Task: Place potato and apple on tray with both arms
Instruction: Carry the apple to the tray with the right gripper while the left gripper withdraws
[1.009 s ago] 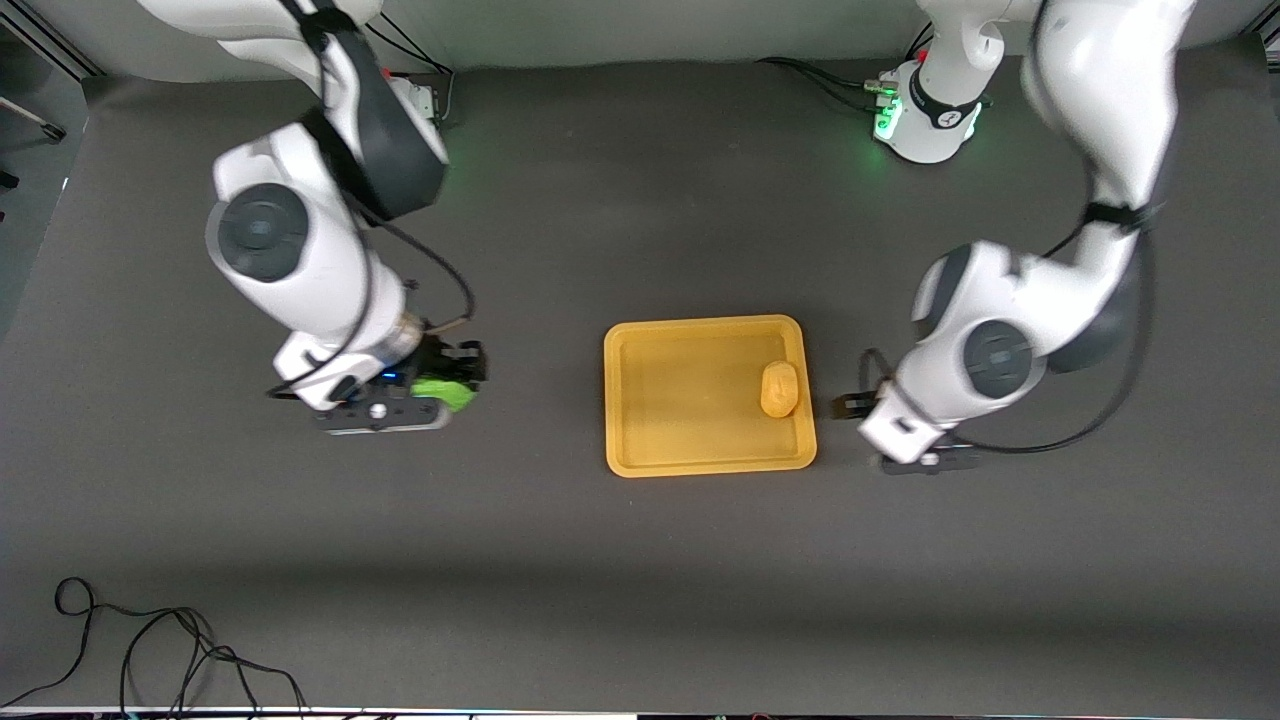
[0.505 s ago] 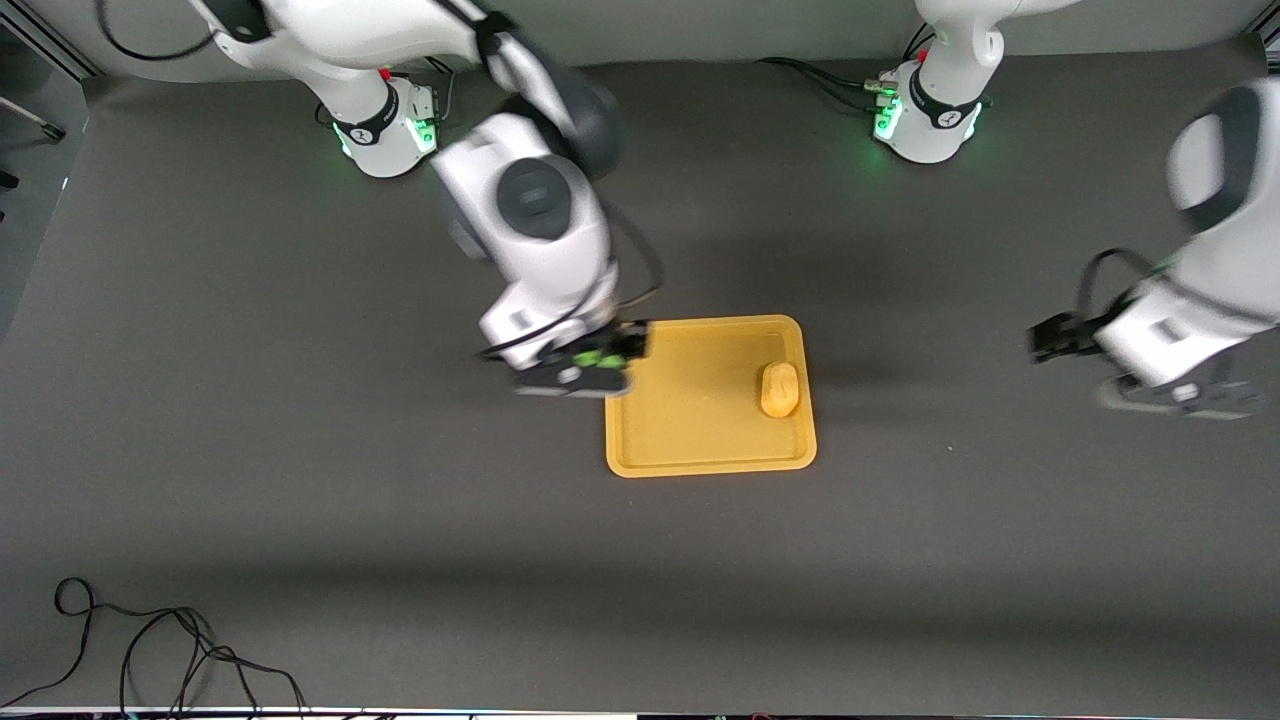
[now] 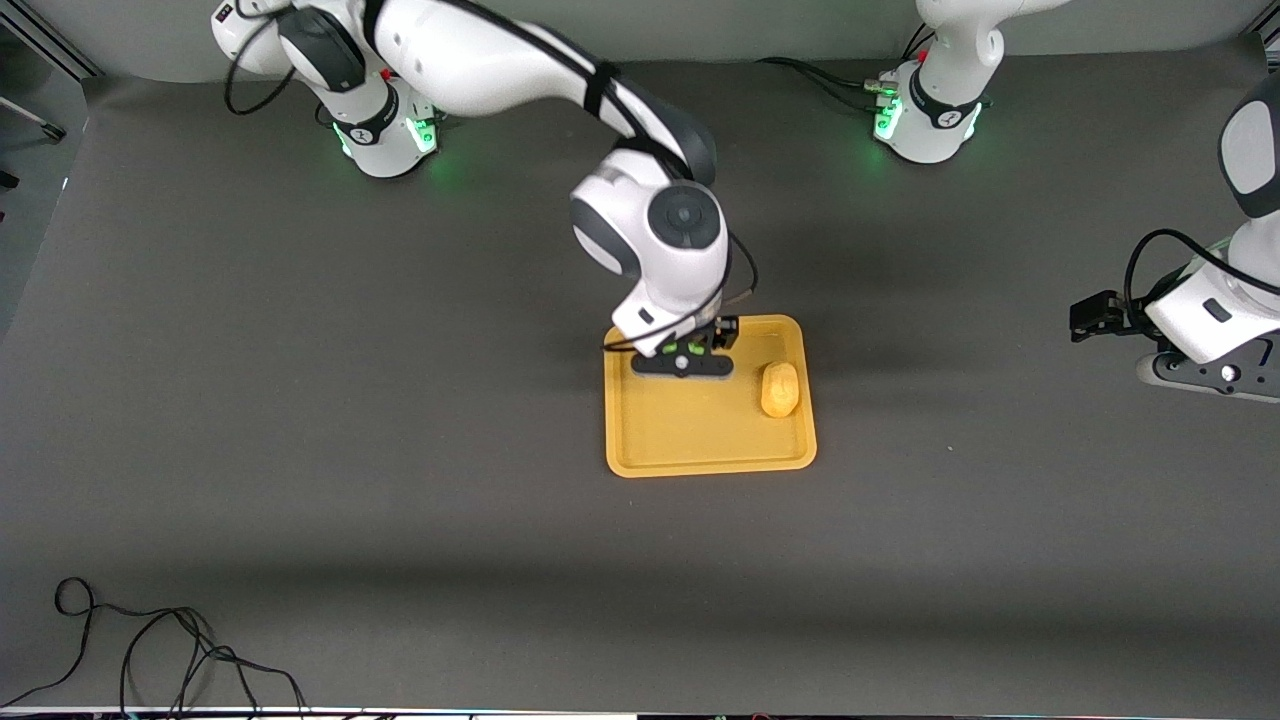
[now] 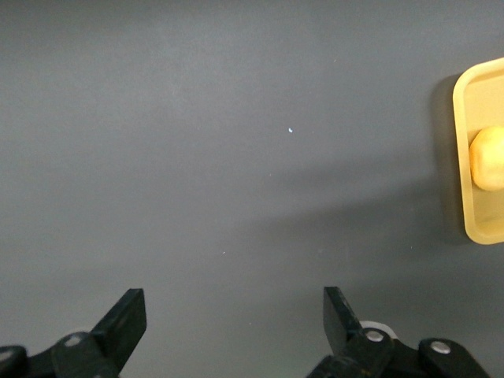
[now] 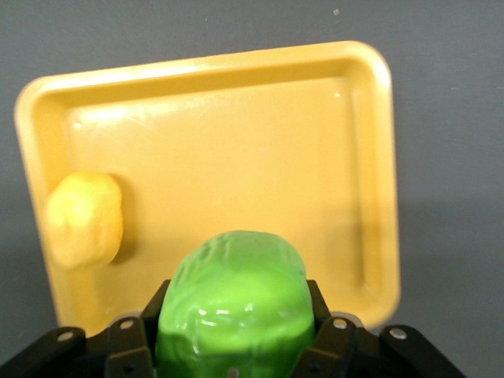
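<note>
I can read no text, label, brand, number or sign on anything in my views at this moment.
</note>
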